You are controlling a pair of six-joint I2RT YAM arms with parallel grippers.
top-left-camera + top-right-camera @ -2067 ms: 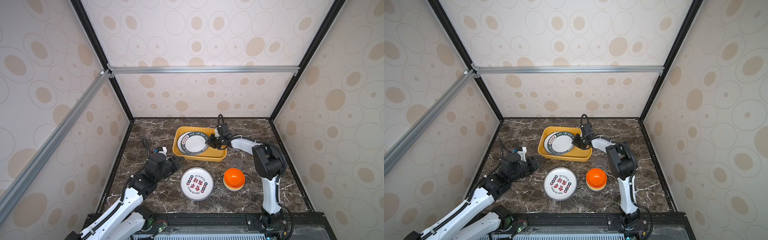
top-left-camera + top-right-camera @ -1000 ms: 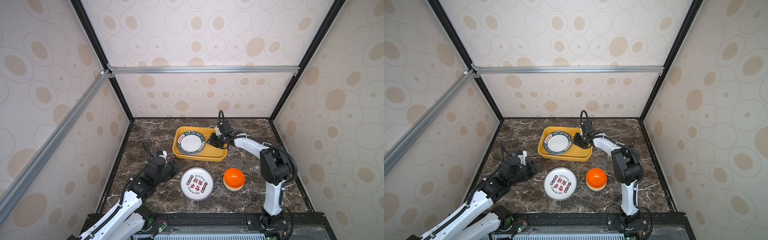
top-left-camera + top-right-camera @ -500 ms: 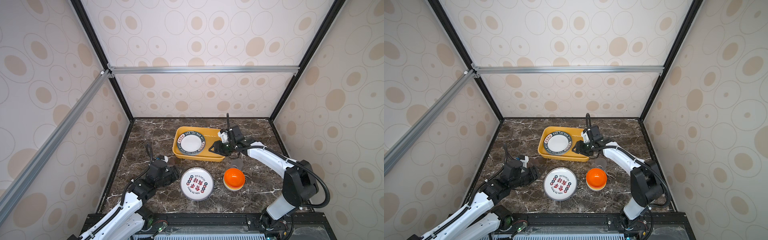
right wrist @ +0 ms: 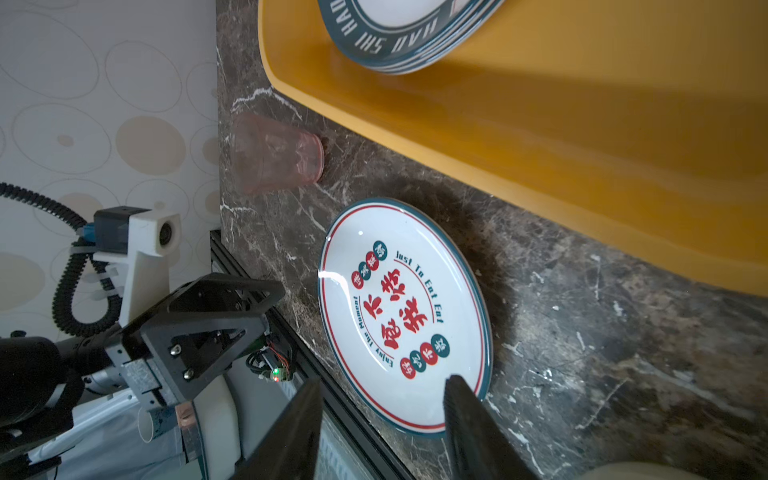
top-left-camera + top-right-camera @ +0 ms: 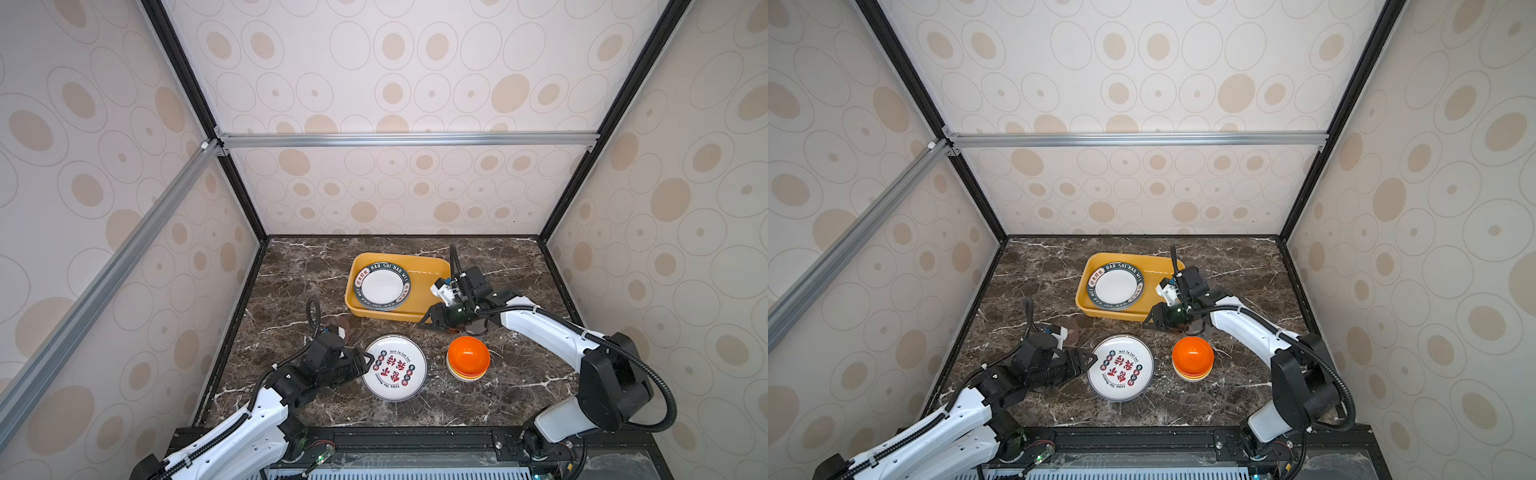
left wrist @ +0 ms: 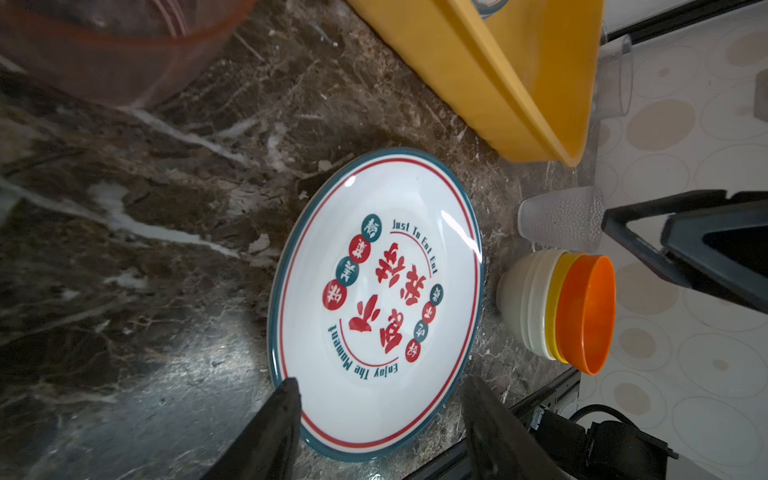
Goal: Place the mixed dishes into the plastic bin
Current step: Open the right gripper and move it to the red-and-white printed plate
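While left gripper [image 5: 368, 362] and right gripper [image 5: 430, 324] gape empty, the bin [image 5: 390, 315] holds a plate [image 5: 381, 285] — green-rimmed.

The plastic bin [image 5: 424, 270] is mustard yellow. The lettered plate [image 5: 382, 286] is white, its dark green rim carrying white letters. The character plate [image 5: 395, 368] is white, edged in teal and red, with red characters and red and teal dots. There is an orange bowl [image 6: 590, 316], a yellow bowl [image 6: 557, 307] and an off-white bowl [image 6: 519, 299]. The pink cup [image 4: 274, 156] is translucent; the grey cup [image 6: 561, 218] looks frosted, perhaps dimpled. The tabletop [image 5: 291, 274] is dark brown marble veined with white.
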